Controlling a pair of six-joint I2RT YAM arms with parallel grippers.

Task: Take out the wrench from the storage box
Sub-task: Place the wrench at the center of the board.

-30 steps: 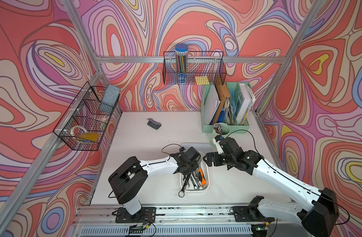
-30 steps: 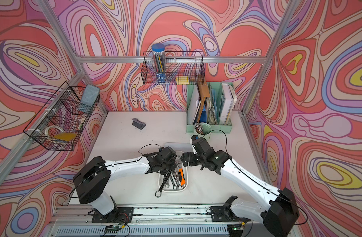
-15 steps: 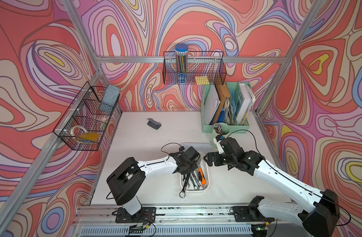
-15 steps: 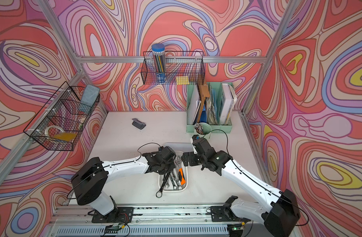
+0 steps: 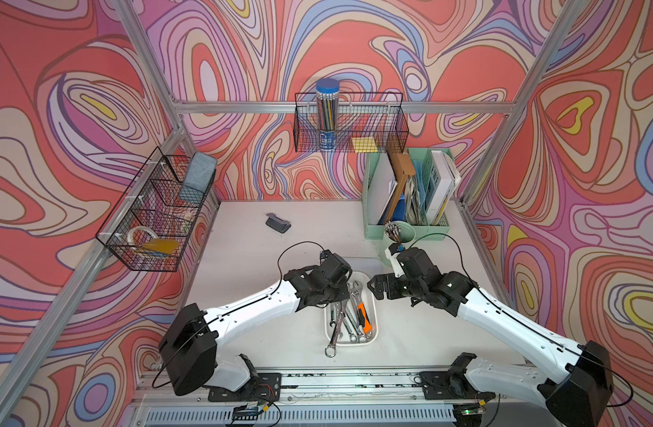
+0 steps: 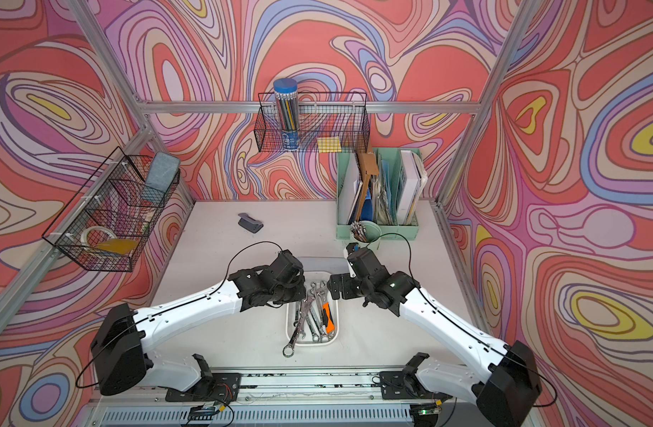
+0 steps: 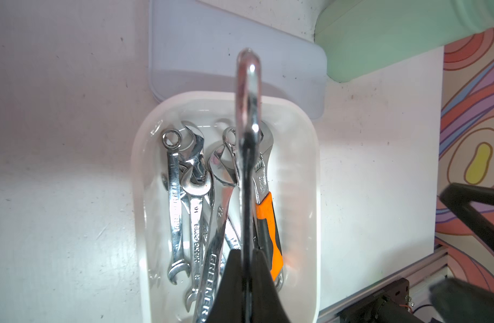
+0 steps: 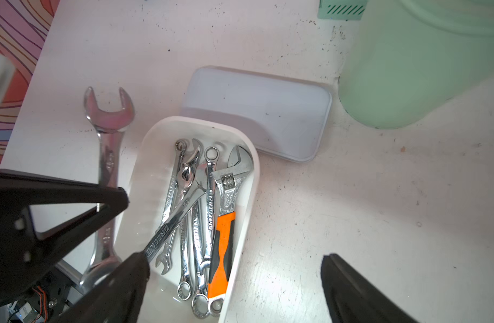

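The storage box (image 5: 374, 332) (image 6: 336, 334), a shallow white tray, sits near the table's front edge and holds several steel wrenches plus an orange-handled adjustable one (image 5: 364, 318). My left gripper (image 5: 345, 292) (image 7: 247, 253) hovers over the box's back left corner, shut on an open-ended wrench (image 8: 107, 156). That wrench is lifted clear of the box (image 8: 254, 179) and shows edge-on in the left wrist view (image 7: 248, 125). A long ring-ended wrench (image 5: 333, 342) leans over the box's front rim. My right gripper (image 5: 376, 290) (image 8: 237, 290) stands open beside the box's back right corner, holding nothing.
A pale grey-blue lid (image 8: 257, 112) lies flat just behind the box. A mint pen cup (image 5: 399, 236) and a mint file holder (image 5: 406, 192) stand at the back right. A small dark object (image 5: 278, 223) lies at the back. Wire baskets (image 5: 158, 218) hang on the walls.
My left arm's elbow has swung out to the left and its gripper, still shut on the wrench, has shifted slightly back and left. The right arm has not moved.
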